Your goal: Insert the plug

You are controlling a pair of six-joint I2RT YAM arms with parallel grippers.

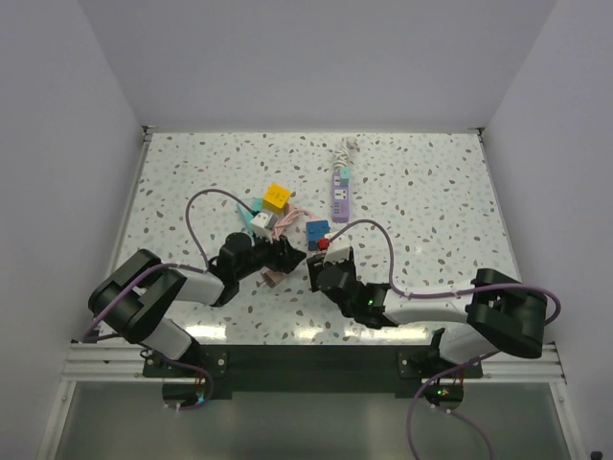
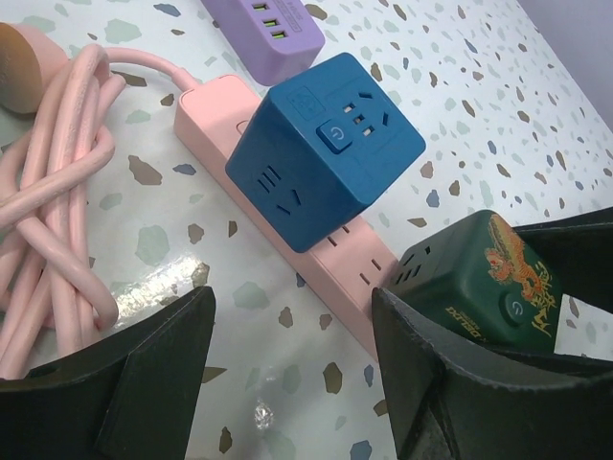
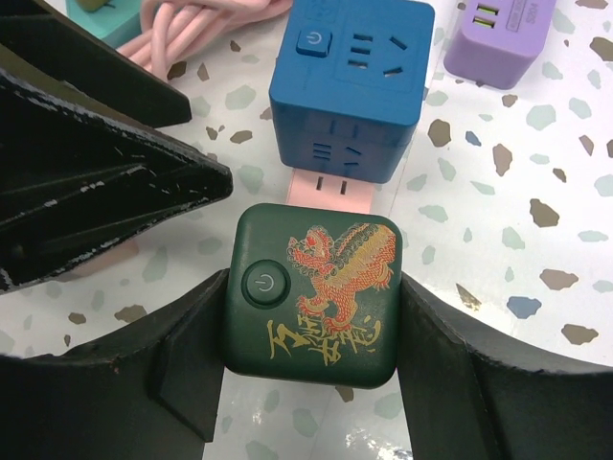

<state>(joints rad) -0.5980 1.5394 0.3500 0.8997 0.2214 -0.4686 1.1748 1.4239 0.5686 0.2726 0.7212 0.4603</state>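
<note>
Top view, counter (image 1: 431, 192): speckled. A purple strip (image 1: 341, 190) lies in the upper middle and a blue cube (image 1: 317, 231) sits near the middle.
Top view, arms: the left gripper (image 1: 287, 255) and right gripper (image 1: 322, 253) meet mid-frame, just under the blue cube.
Left wrist view, left gripper: its jaws are spread and hold nothing. They hang over the pink strip (image 2: 206, 101).
Left wrist view, green cube (image 2: 479, 287): it is at the lower right, at the near end of the pink strip, just beside the blue cube.
Right wrist view, right gripper: its jaws pinch the green cube by two sides, mid-frame, with the dragon face up.
Right wrist view, pink strip: a bit with free holes shows between the two cubes. The green cube's pins are hidden.
Doing it well: I think the cube should stay flat, with its pins lined up over the free holes. Then push straight down and do not bump the blue cube. The left jaws could hold the strip.
</note>
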